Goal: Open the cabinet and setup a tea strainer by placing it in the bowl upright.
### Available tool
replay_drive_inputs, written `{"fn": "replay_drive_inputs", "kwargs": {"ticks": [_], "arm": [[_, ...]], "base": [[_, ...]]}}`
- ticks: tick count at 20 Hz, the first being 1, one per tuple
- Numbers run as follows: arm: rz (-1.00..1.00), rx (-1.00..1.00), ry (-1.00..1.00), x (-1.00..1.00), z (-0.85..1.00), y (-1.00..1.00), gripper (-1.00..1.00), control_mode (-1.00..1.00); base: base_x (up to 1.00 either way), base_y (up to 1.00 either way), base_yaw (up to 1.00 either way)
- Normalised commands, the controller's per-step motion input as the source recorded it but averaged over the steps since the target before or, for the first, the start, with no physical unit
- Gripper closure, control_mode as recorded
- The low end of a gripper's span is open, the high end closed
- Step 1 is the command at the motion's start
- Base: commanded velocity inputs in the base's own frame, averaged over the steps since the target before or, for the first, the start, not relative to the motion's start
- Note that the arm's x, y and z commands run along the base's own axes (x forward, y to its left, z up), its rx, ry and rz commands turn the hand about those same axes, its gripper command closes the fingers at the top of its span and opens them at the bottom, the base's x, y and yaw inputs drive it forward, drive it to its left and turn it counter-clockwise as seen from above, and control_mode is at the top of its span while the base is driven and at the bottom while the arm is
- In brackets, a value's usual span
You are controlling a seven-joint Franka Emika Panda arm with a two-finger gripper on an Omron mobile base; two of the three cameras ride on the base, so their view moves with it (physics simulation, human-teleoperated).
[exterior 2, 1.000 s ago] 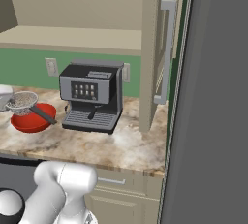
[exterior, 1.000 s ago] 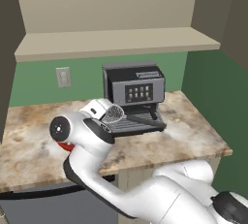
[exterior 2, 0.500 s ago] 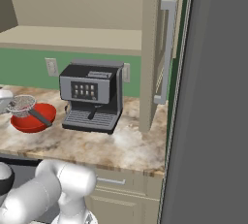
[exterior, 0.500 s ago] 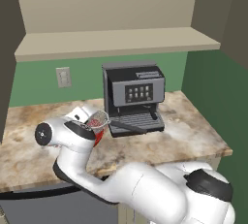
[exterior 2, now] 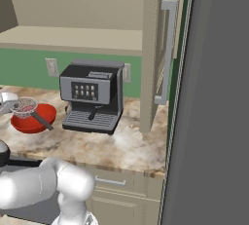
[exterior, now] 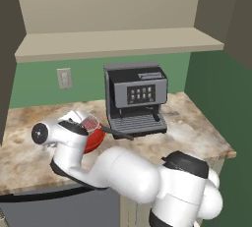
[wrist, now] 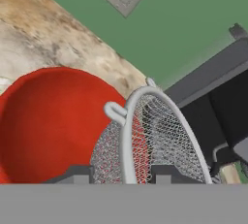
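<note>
The tea strainer (exterior: 90,122), a small wire-mesh basket with a metal rim, hangs just above the red bowl (exterior: 94,141) on the counter. My gripper (exterior: 81,124) is shut on the strainer from its left. In the hand view the mesh (wrist: 155,143) fills the space between my fingertips (wrist: 72,174), with the bowl (wrist: 48,121) below and to the left. From the right base view the strainer (exterior 2: 23,106) sits over the bowl (exterior 2: 34,120), its dark handle slanting down to the right. The cabinet (exterior 2: 154,48) stands open, its door handle (exterior 2: 168,48) facing out.
A black coffee machine (exterior: 135,98) stands right beside the bowl on the marbled counter (exterior: 197,132). A wall outlet (exterior: 64,77) is on the green backsplash. The cabinet shelf (exterior: 118,42) runs overhead. A tall dark panel (exterior 2: 214,97) closes off the right side.
The arm has swung left, carrying the strainer left and slightly down from in front of the coffee machine to over the bowl. The grip has not changed.
</note>
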Motion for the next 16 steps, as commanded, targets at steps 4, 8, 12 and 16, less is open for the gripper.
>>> {"fn": "replay_drive_inputs", "kwargs": {"ticks": [4,8,12,16], "arm": [[0.0,0.01,0.0,0.19,-0.45,0.18,1.0,-1.0],[0.0,0.01,0.01,0.26,-0.39,0.07,1.0,-1.0],[0.0,0.03,0.0,0.28,-0.29,0.0,1.0,-1.0],[0.0,0.01,0.0,0.29,-0.21,-0.01,1.0,-1.0]], "base": [[0.0,0.0,0.0],[0.0,0.0,0.0],[0.0,0.0,0.0],[0.0,0.0,0.0]]}}
